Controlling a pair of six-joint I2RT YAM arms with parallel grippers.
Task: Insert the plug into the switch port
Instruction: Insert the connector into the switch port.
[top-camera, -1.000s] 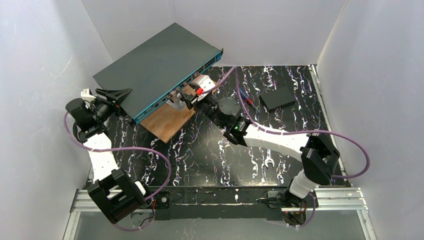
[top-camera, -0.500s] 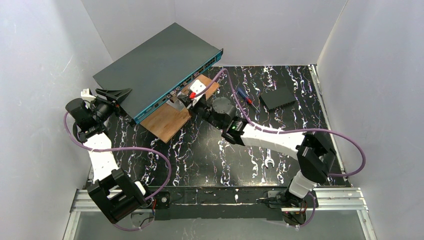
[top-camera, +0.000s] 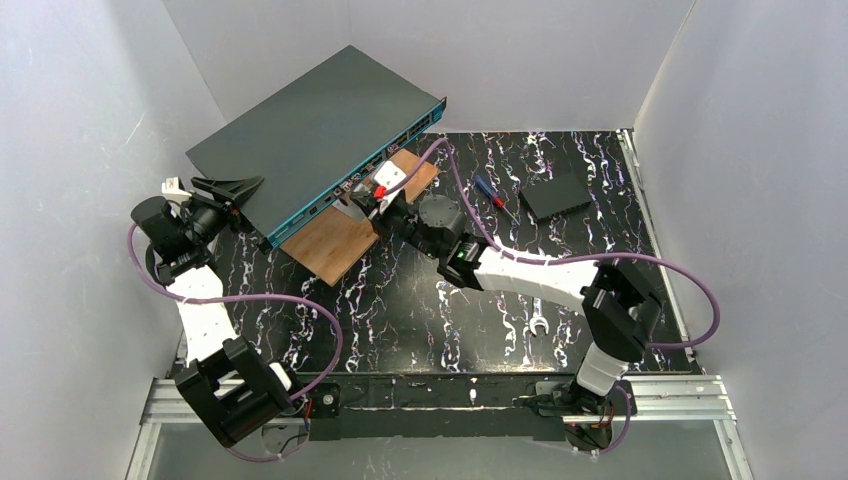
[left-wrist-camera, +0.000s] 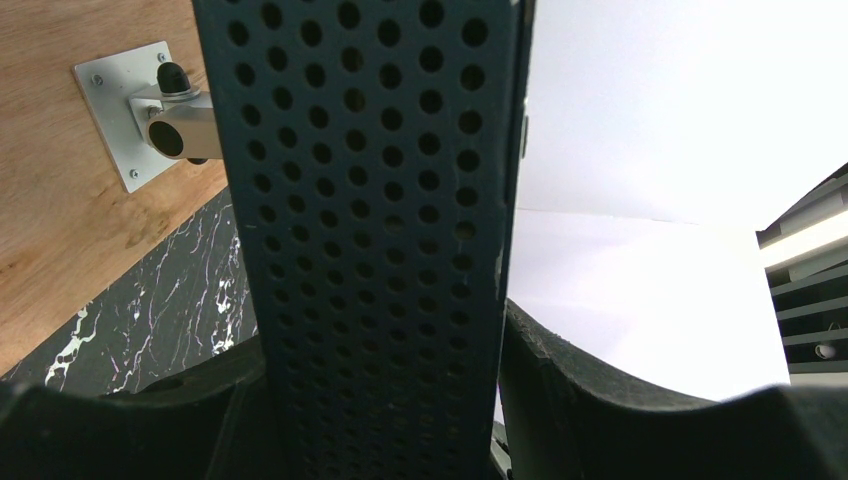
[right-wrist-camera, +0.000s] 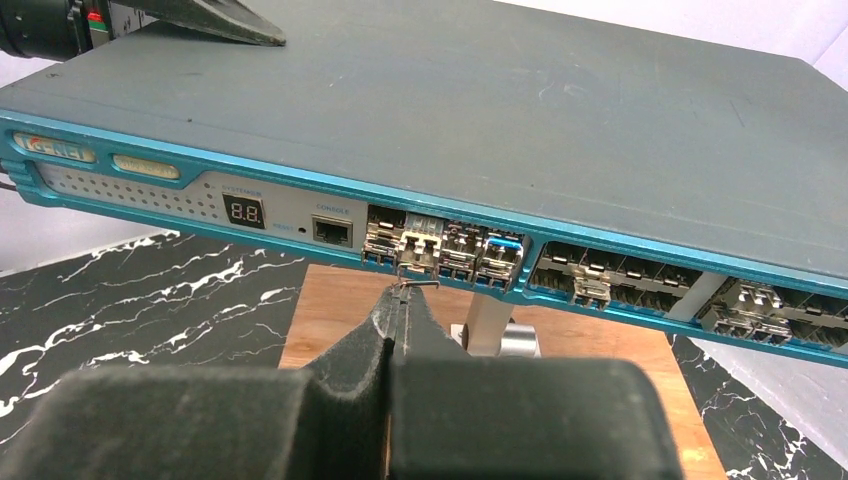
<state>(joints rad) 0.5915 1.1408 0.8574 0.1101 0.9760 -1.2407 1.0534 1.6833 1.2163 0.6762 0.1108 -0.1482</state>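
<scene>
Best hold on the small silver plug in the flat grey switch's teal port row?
Likely its thin wire bail, approached straight at the teal face of the switch: the plug body sits recessed between neighbours, and only the bail sticks out.

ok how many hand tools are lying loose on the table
2: a screwdriver just left of the small black box, and a wrench closer to the near edge. More may be hidden.
</scene>
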